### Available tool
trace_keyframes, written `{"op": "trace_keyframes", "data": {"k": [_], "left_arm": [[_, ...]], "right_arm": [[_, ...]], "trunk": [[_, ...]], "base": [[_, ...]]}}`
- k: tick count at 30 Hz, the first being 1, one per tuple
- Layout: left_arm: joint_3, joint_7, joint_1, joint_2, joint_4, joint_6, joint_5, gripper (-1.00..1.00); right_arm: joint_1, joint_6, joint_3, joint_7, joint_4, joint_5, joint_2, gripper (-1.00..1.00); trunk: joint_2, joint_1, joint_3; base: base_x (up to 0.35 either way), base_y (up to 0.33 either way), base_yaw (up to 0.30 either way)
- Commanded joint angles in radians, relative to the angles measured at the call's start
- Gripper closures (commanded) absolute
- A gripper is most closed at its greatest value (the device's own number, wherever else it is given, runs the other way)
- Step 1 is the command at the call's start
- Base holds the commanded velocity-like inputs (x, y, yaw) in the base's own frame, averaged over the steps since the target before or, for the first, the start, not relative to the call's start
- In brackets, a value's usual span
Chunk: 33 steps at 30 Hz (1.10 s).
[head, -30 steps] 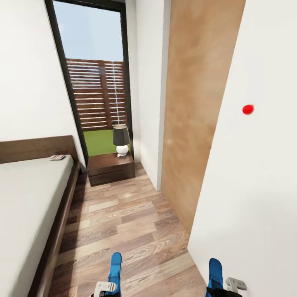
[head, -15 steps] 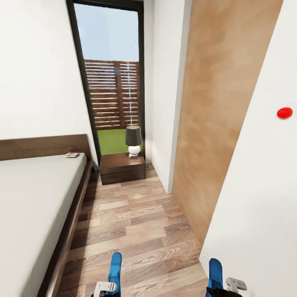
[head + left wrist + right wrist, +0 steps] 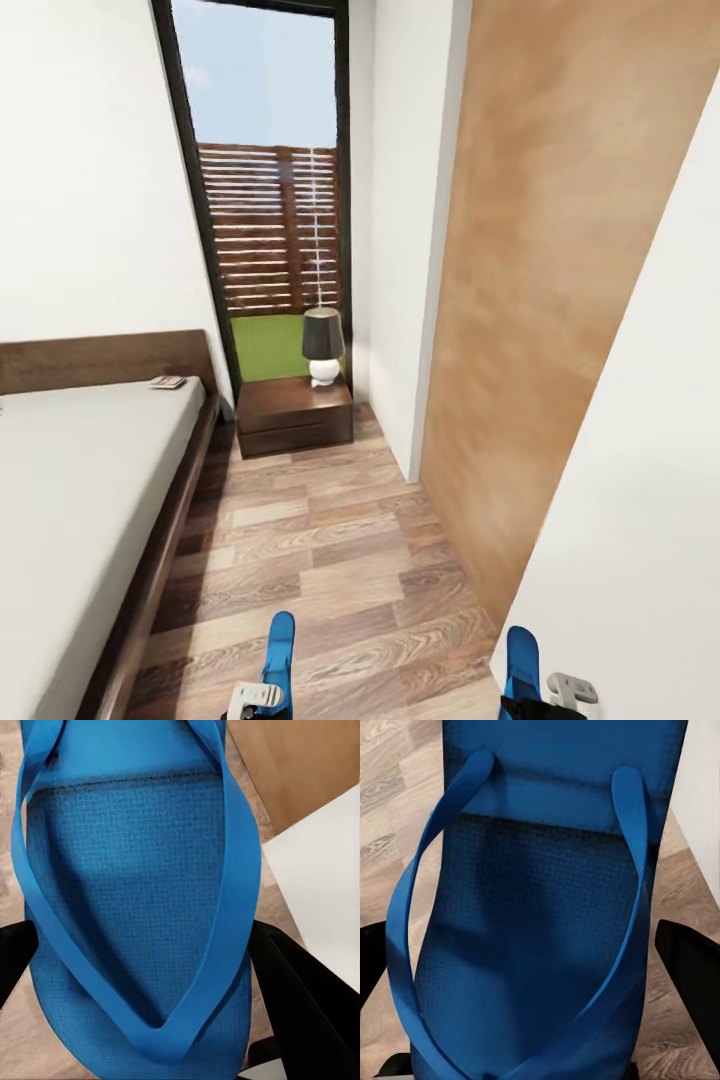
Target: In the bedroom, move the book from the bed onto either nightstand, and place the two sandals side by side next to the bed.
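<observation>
Since the earlier head frames the whole picture has slid: the red dot on the right wall has left the frame and the door (image 3: 540, 300) fills more of the upper right, so the camera has turned and the room's things have not moved.

Each arm carries a sandal. The left gripper (image 3: 255, 695) sits at the bottom edge, left of centre, with the left sandal (image 3: 281, 655) standing up out of it; in the left wrist view that sandal (image 3: 135, 907) lies between the two dark fingers (image 3: 300, 997), which press its sides, so the jaws are closed on it. The right gripper (image 3: 545, 700) sits at the lower right with the right sandal (image 3: 521, 660); in the right wrist view the sandal (image 3: 540, 930) spans the gap between the dark fingers (image 3: 690, 960), apparently clamped, though the contact itself is at the frame's edge.

The book (image 3: 167, 382) lies on the bed (image 3: 90, 480) at its far corner by the headboard, middle left of the frame. The nightstand (image 3: 295, 412) stands just beyond the bed's corner, under the window (image 3: 265, 180), with a lamp (image 3: 323, 345) on its tabletop.

A lane of bare floor (image 3: 320, 540) runs from the grippers to the nightstand, edged by the bed frame on the left and the door and white wall (image 3: 640, 500) on the right; the wall is close beside the right sandal.
</observation>
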Motion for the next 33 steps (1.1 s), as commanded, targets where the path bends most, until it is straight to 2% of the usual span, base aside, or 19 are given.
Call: {"op": "trace_keyframes", "data": {"k": [1, 8, 15, 33], "left_arm": [[-0.005, -0.003, -0.001, 0.001, 0.001, -0.002, 0.01, 1.0], [-0.005, -0.003, -0.001, 0.001, 0.001, -0.002, 0.01, 1.0], [-0.005, -0.001, -0.001, 0.001, 0.001, -0.001, 0.01, 1.0], [-0.005, -0.001, -0.001, 0.001, 0.001, -0.001, 0.01, 1.0]], "right_arm": [[-0.001, -0.001, 0.008, 0.004, 0.0, -0.01, -0.001, 1.0], [-0.001, -0.002, 0.008, 0.004, 0.0, -0.01, -0.001, 1.0], [-0.001, -0.002, 0.008, 0.003, 0.0, -0.01, -0.001, 1.0], [-0.001, -0.002, 0.008, 0.003, 0.0, -0.01, -0.001, 1.0]], "trunk": [[-0.001, 0.001, -0.001], [-0.001, 0.001, -0.001], [-0.001, 0.001, -0.001], [-0.001, 0.001, -0.001]], "base": [[0.312, -0.073, 0.213], [0.297, -0.055, 0.21], [0.168, -0.003, 0.014], [0.322, 0.0, 0.0]]}}
